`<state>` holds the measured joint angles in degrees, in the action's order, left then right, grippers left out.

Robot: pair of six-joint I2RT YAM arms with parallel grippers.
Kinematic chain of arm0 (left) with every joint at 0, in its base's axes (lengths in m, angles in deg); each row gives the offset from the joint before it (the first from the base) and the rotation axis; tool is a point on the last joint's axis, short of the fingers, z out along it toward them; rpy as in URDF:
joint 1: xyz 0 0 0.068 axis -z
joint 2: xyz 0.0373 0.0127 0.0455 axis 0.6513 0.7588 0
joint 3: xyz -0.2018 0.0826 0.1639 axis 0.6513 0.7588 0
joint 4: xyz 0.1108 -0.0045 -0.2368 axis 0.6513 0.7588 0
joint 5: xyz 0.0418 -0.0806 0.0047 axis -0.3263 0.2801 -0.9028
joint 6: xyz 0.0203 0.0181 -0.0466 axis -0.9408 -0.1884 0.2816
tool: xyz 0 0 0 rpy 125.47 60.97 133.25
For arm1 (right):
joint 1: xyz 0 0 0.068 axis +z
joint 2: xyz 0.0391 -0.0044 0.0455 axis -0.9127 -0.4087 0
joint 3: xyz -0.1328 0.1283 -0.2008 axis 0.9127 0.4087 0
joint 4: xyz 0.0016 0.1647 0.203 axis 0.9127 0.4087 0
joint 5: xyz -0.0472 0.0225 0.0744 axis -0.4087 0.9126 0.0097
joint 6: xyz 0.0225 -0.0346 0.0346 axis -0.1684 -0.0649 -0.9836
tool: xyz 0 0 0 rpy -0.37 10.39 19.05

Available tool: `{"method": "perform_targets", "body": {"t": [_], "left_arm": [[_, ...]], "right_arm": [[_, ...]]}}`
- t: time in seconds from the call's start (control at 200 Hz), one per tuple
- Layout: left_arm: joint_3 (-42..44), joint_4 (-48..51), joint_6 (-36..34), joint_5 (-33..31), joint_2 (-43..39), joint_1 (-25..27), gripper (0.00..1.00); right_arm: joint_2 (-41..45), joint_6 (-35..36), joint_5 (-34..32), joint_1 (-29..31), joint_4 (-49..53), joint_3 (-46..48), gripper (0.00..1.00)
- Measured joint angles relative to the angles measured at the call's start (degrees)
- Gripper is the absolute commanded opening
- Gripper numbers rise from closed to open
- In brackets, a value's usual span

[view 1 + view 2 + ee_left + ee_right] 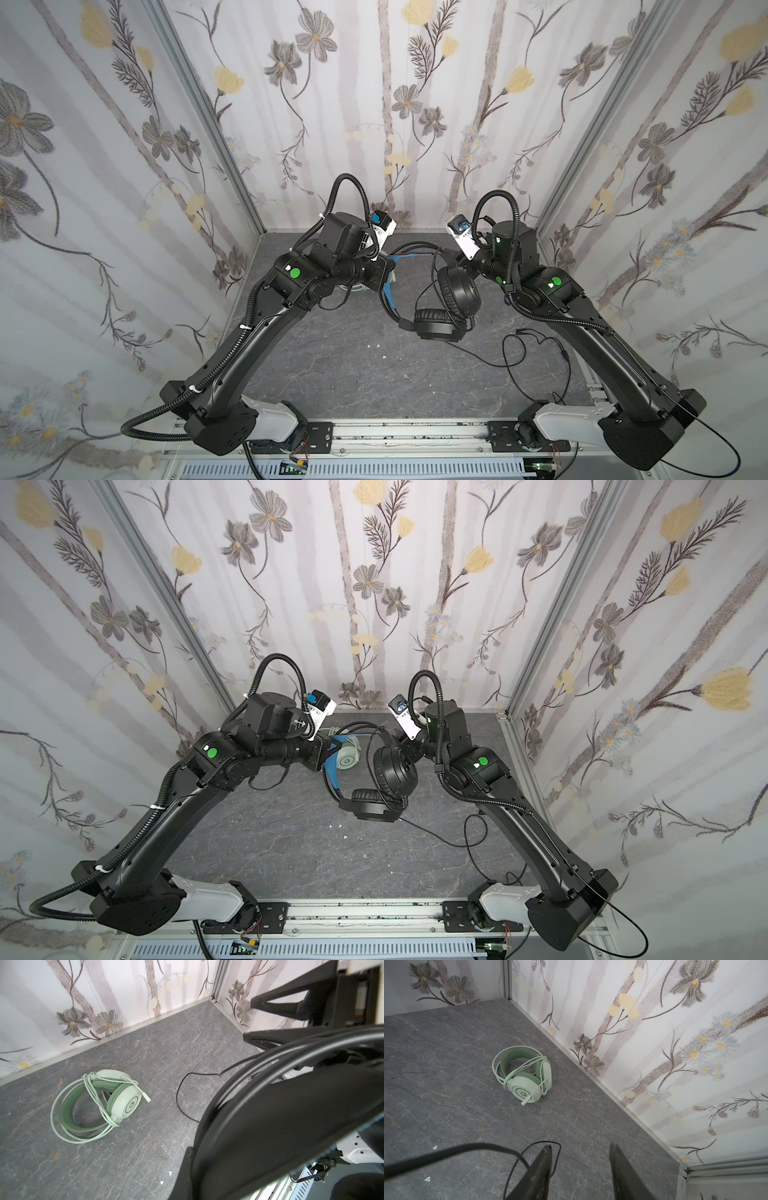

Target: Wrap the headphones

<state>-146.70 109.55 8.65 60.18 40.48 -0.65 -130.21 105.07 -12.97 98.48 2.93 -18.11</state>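
Left tool [390, 275]: clenched on the headband of the black headset [457, 293], probably steadying it for winding.
Right tool [580, 1145]: released, empty, just beside the loose black cable [176, 1097], likely to take it.
Green headset [128, 1103]: on the table [145, 1157] near the back wall, cable wound round it.
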Motion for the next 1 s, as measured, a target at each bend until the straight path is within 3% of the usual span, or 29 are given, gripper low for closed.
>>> {"method": "perform_targets", "body": {"t": [0.175, 0.25, 0.6, 0.999], "left_arm": [[-3.4, 0.4, 0.2, -0.1, 0.8, 0.0, 0.00], [-5.5, 1.2, 0.2, -0.2, 1.4, 0.1, 0.00], [-14.8, 5.4, 0.2, -1.2, 4.6, 1.0, 0.00], [-22.1, 7.3, 0.3, -2.4, 9.0, 2.6, 0.00]], "right_arm": [[5.5, -4.1, 8.0, -4.5, -8.2, 10.3, 0.74], [7.6, -4.9, 11.5, -5.2, -11.4, 14.6, 0.78], [8.9, -8.2, 26.4, -6.4, -24.5, 24.6, 0.81], [3.8, -15.0, 32.5, -7.9, -38.6, 32.9, 0.77]]}}
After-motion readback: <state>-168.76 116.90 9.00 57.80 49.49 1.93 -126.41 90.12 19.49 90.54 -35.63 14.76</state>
